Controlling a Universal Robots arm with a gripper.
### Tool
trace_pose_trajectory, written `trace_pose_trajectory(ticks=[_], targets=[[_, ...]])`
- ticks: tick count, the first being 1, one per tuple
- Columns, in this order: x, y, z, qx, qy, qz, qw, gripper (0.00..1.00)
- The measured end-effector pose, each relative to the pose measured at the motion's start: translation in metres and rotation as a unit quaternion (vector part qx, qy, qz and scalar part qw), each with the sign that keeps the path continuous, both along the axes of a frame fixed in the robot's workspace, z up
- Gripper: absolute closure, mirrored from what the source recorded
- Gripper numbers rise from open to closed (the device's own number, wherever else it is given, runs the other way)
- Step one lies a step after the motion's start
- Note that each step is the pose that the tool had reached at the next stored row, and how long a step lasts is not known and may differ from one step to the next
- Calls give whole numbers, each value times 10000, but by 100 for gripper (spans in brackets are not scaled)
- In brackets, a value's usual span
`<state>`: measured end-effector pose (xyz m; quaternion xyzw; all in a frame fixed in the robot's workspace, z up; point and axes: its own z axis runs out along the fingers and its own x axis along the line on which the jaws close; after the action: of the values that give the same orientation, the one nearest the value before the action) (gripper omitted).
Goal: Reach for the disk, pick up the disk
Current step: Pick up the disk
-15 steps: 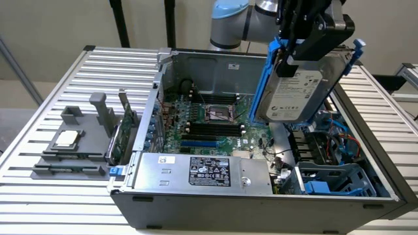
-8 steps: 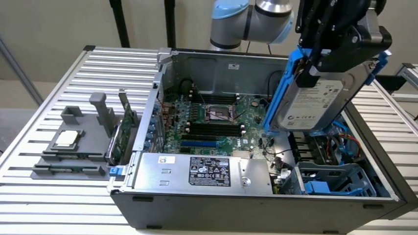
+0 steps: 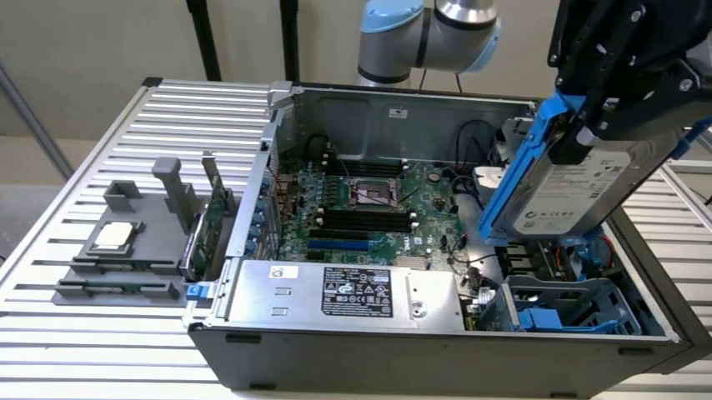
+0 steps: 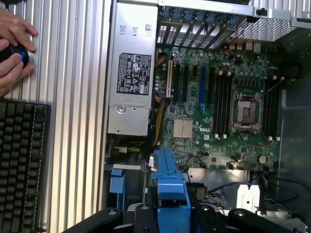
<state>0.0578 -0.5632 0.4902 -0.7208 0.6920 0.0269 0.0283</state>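
Observation:
The disk (image 3: 569, 185) is a silver-grey hard drive with a white label and blue rails along its edges. It hangs tilted in the air above the right end of the open computer case (image 3: 445, 367). My gripper (image 3: 609, 125) is shut on its upper part, one black finger on each side. In the wrist view the disk's blue rail (image 4: 171, 187) juts out from between my black fingers (image 4: 116, 217), high over the drive-bay end of the case.
Inside the case lie the motherboard (image 3: 368, 208), a silver power supply box (image 3: 345, 292) and a blue drive cage (image 3: 562, 308). A grey fixture (image 3: 122, 250) holding a small silver chip sits on the slatted table at the exterior view's left. A person's hands (image 4: 12, 48) and a keyboard (image 4: 22, 165) are beside the case.

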Motion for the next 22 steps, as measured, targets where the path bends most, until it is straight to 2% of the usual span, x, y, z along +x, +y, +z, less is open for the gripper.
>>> trace_pose_trajectory(ticks=[6,9,13,15,17,22], targets=[[186,-126,17,1,7,0,10000,67],[274,-183,18,2,22,0,10000,67],[312,-276,15,3,52,0,10000,67],[323,-311,8,4,56,-4,10000,67],[338,-331,-6,7,57,-13,10000,67],[366,-335,-40,16,57,-149,9999,67]])
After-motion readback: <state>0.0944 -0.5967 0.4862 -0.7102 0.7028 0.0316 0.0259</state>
